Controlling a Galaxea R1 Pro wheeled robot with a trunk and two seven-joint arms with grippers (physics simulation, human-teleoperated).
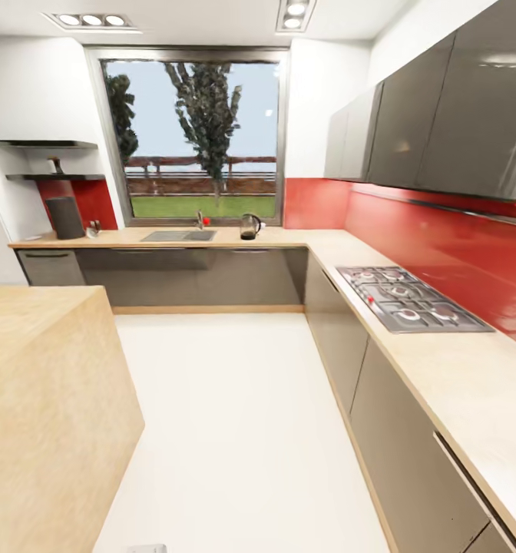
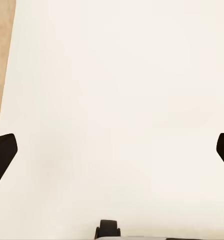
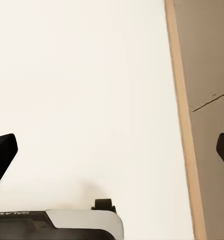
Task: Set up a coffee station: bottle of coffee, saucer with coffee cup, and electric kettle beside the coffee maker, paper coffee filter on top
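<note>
Item 1, nearest: my left pincer (image 2: 112, 150), fingers spread wide apart, nothing between them, hanging over bare white floor (image 2: 122, 90). A strip of light wood shows along one edge of that view.

Item 2: my right pincer (image 3: 112, 150), likewise spread wide and empty, over the same floor, with a dark-grey cabinet front (image 3: 212, 60) and its wooden plinth alongside.

Item 3: wooden island block (image 1: 43, 399), close on my left in the head view.

Item 4: countertop (image 1: 442, 369), running along my right, carrying a gas hob (image 1: 408, 298), then turning under the window.

Item 5, far: kettle (image 1: 249, 226) on the counter below the window, just right of the sink (image 1: 179, 236).

Item 6, far left corner: coffee maker (image 1: 64, 217) on the counter, with small things just beside it, too small to identify.

Item 7, farthest: lower black shelf (image 1: 54, 177) above the coffee maker; a small bottle-like shape (image 1: 56, 164) stands on it, probably the coffee.

Step, as I judge it: none of the placing looks done, and I am too far off to reach anything. The next move calls for rolling forward and left toward that corner, then raising an arm to shelf height.
</note>
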